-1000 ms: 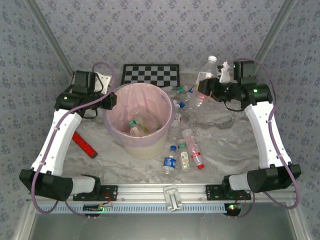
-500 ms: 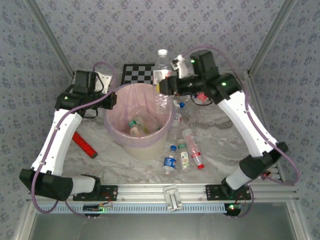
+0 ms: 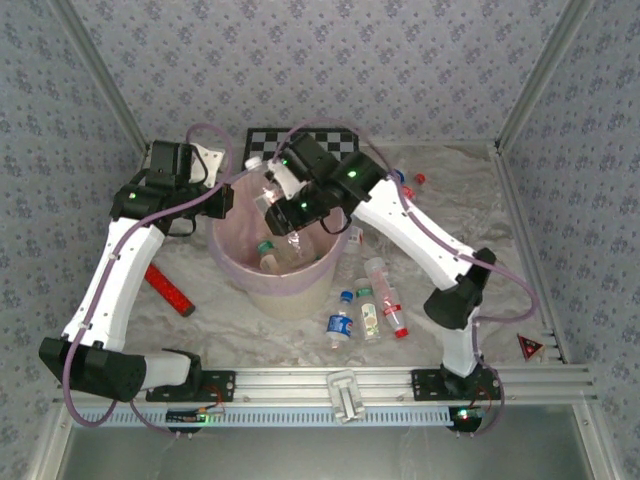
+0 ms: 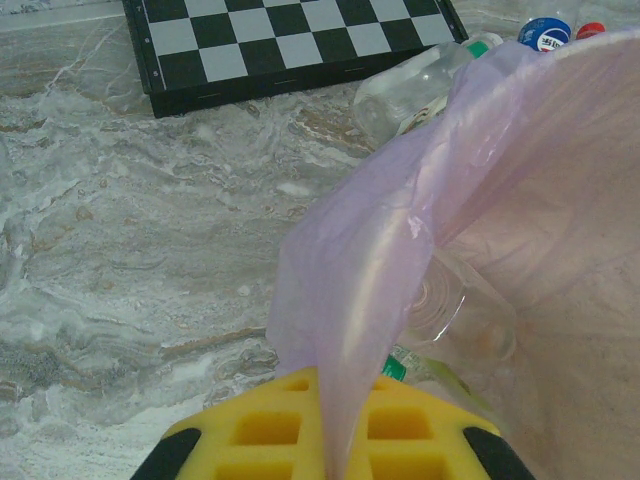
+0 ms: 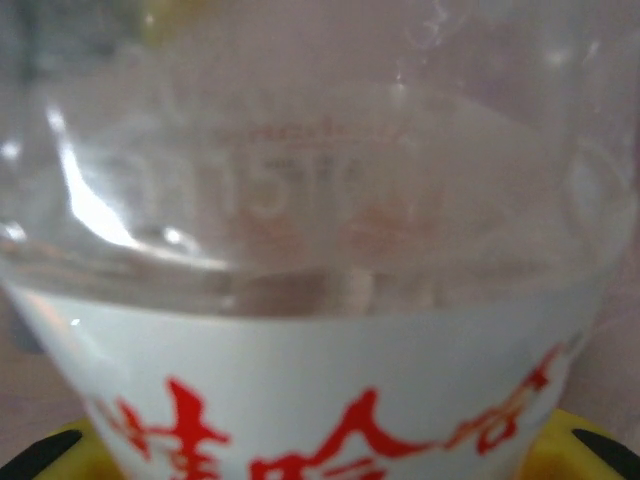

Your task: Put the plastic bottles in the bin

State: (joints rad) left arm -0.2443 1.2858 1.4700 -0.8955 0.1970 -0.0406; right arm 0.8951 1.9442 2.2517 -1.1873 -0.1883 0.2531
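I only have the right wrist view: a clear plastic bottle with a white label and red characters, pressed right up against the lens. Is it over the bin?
Observer: Yes. From the top view, the right gripper holds that clear plastic bottle over the opening of the large round cream-white bin.
Operator: What is the other arm doing?
Observer: The left gripper is shut on the edge of the bin's pink-lilac plastic liner, at the bin's left rim.
Operator: Are any bottles on the table?
Observer: Yes, three small clear plastic bottles lie side by side on the marble-patterned table, just in front of the bin and to its right.
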